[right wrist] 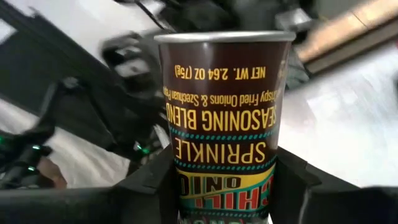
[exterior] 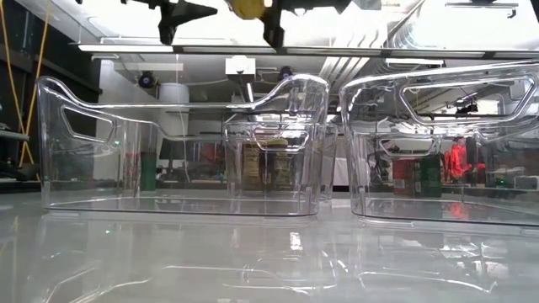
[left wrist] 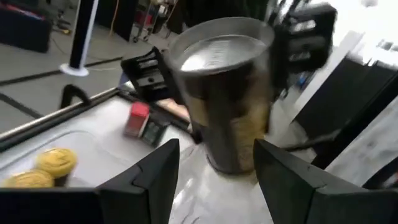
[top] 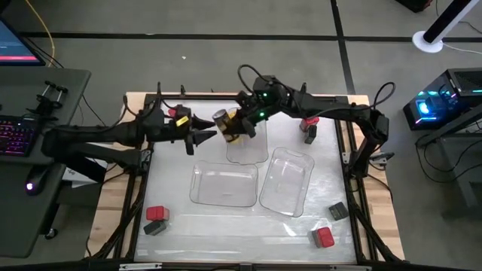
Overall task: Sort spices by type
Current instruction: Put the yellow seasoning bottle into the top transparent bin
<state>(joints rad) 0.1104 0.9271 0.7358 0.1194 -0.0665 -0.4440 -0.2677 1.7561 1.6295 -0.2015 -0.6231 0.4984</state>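
A brown spice jar (right wrist: 221, 93) with a yellow lid (top: 231, 133) hangs over the far clear tray (top: 247, 150), and my right gripper (top: 235, 126) is shut on it. Its grey base (left wrist: 217, 50) faces my left gripper (top: 203, 130), which stands open just left of the jar; I see no touch. Two yellow-lidded jars (left wrist: 46, 167) sit in a tray. Red spices (top: 157, 214) (top: 324, 237) (top: 309, 123) and dark ones (top: 337, 211) (top: 154, 228) lie on the table. My right gripper pinches the jar's labelled wall near the lid end (right wrist: 183, 183) between its two fingers (right wrist: 146, 186), one on each side. The fingers come from the table's right. The jar is lifted clear and lies tilted, base toward the left arm.
Two more clear trays (top: 224, 186) (top: 286, 181) stand side by side in the table's middle, nearer than the far tray. Another red spice (top: 178, 113) shows by the left arm's wrist at the far left. Bare table lies along the near edge.
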